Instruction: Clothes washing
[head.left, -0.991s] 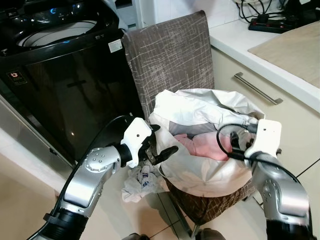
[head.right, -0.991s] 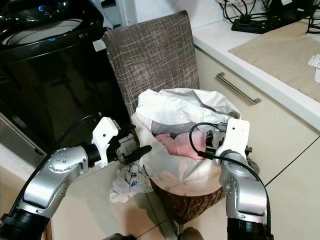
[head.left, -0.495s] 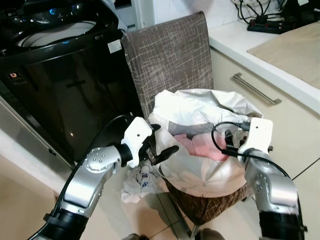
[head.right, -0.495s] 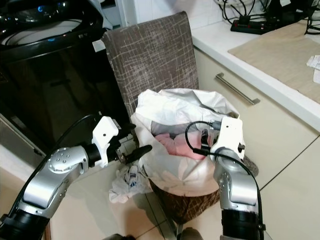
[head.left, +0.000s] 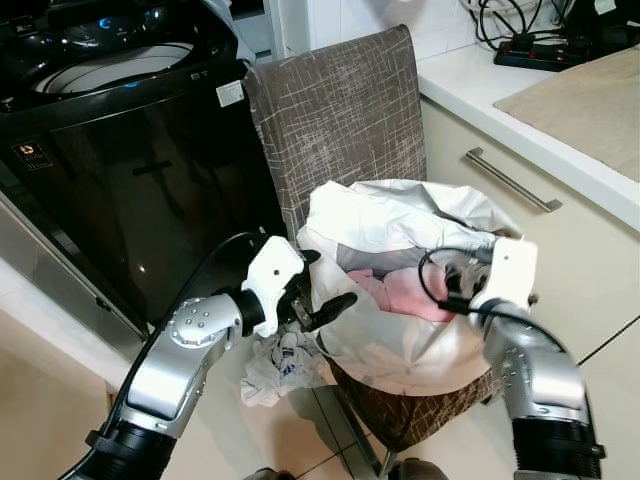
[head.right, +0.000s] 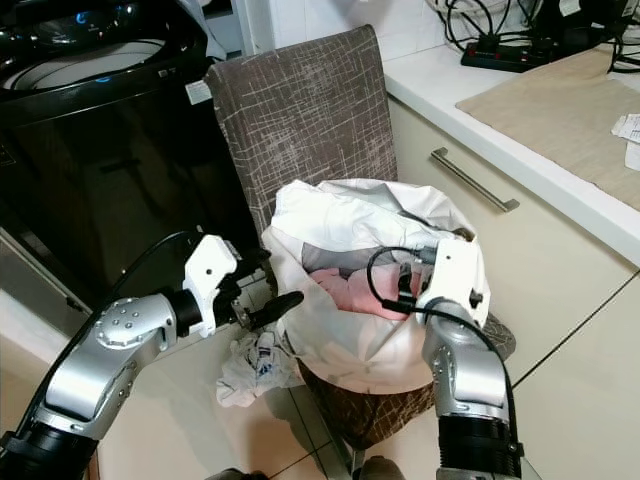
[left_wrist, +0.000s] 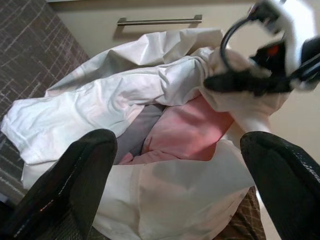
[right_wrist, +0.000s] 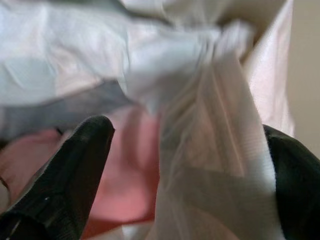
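A white laundry bag (head.left: 400, 345) sits open on the seat of a brown patterned chair (head.left: 340, 110). Inside it lie a pink garment (head.left: 405, 295) and a grey one (head.left: 365, 258). My left gripper (head.left: 322, 282) hangs open just outside the bag's left side, its fingers (left_wrist: 75, 185) spread wide and facing the bag's mouth. At the bag's right rim my right gripper (head.left: 455, 290) is open, and a fold of the white bag cloth (right_wrist: 200, 150) lies between its fingers (right_wrist: 80, 170).
A black top-loading washing machine (head.left: 120, 150) stands to the left of the chair. A crumpled white cloth (head.left: 275, 365) lies on the tiled floor under my left arm. A cabinet with a drawer handle (head.left: 510, 180) and a counter (head.left: 560, 100) run along the right.
My right arm has shifted a little to the left, bringing its gripper further over the bag's right rim. The left arm has held still.
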